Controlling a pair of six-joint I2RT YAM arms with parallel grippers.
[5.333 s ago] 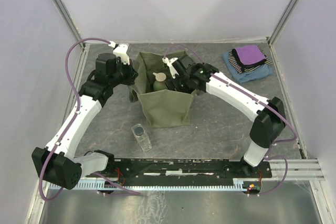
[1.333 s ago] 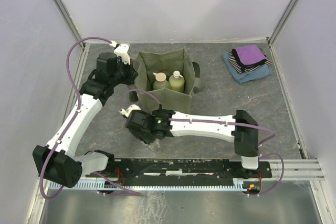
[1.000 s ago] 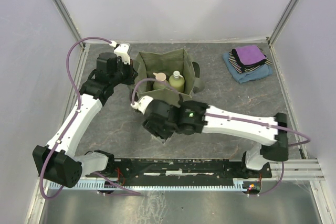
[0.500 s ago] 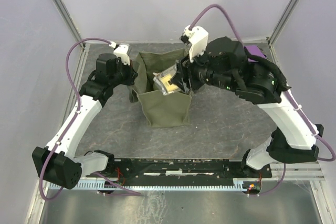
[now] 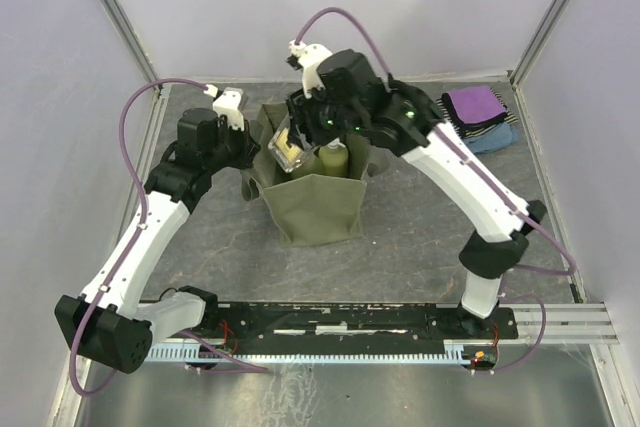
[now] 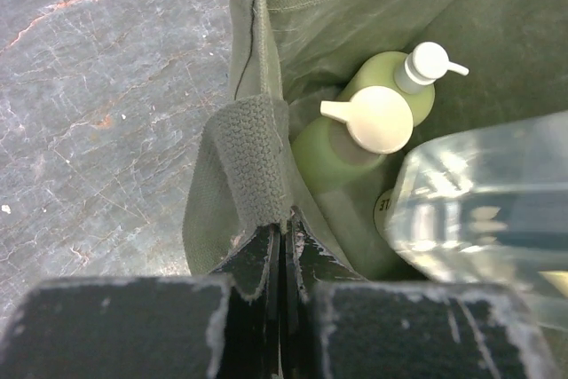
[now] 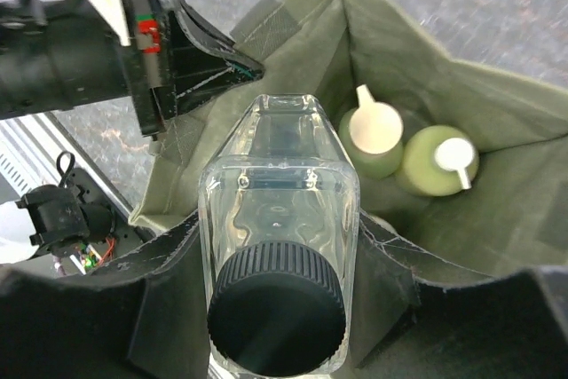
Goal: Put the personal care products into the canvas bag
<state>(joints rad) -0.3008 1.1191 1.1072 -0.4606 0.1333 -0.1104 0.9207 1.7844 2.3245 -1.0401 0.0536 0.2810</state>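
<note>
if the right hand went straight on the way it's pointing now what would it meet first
Probably the inside of the canvas bag: the right hand points its clear square bottle down into the open mouth, beside the two green bottles. Depth is unclear; a bag wall might come first.

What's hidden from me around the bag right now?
Floor of the canvas bag: all views, covered by the clear square bottle, peach-capped bottle and pump bottle.
A fourth product: in no view.
Label on the peach-capped bottle: left wrist view, cut off by the clear square bottle.
The folded cloths: top view, left edge behind the right arm.
</note>
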